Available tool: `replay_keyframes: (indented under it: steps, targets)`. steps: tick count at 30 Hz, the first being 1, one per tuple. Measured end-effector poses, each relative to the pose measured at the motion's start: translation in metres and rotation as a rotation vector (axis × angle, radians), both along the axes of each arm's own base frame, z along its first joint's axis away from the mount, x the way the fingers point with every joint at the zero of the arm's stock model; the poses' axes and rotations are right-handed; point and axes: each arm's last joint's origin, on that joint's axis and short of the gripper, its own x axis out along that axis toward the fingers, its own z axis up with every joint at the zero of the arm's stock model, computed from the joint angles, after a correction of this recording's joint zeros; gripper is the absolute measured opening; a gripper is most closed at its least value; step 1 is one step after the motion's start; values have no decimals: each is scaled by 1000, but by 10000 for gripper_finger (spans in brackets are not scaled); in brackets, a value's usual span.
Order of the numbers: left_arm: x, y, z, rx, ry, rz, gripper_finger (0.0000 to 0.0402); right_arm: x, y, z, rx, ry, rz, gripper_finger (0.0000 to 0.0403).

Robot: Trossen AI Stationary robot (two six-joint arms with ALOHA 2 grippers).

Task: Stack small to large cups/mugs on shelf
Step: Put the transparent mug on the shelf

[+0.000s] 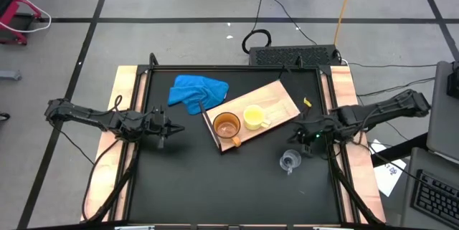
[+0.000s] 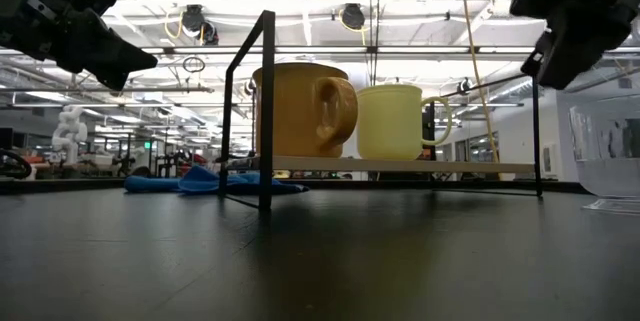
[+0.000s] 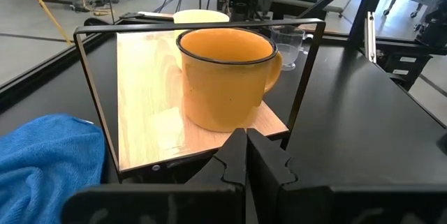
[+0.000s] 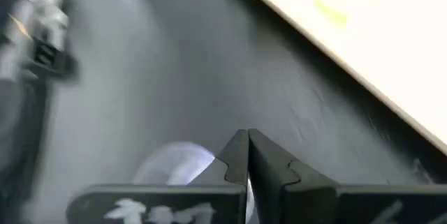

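Observation:
The orange-brown mug and the yellow mug stand upright side by side on the light-wood shelf, a board raised on a black wire frame. The small clear cup stands on the black table off the shelf's near right corner. My left gripper hovers shut left of the shelf, pointing at the orange mug. My right gripper hangs shut above the table, just beyond the clear cup, tilted down. Neither holds anything.
A crumpled blue cloth lies on the table at the shelf's far left corner. Wooden side rails border the black table. Bare table surface spreads in front of the shelf.

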Motion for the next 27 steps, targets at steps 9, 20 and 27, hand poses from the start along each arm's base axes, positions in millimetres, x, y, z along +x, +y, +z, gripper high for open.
replay_keyframes:
  steps: [9, 20, 27]
  targets:
    - [0, 0, 1, 9, -7, 6, 15, -10, -1, -4, 10, -208, 63, 0]
    - [0, 0, 1, 4, -8, 7, 15, -17, 1, -31, 84, -399, 196, 0]
    - [0, 0, 1, 3, -8, 7, 15, -21, 2, -43, 120, -536, 269, 0]
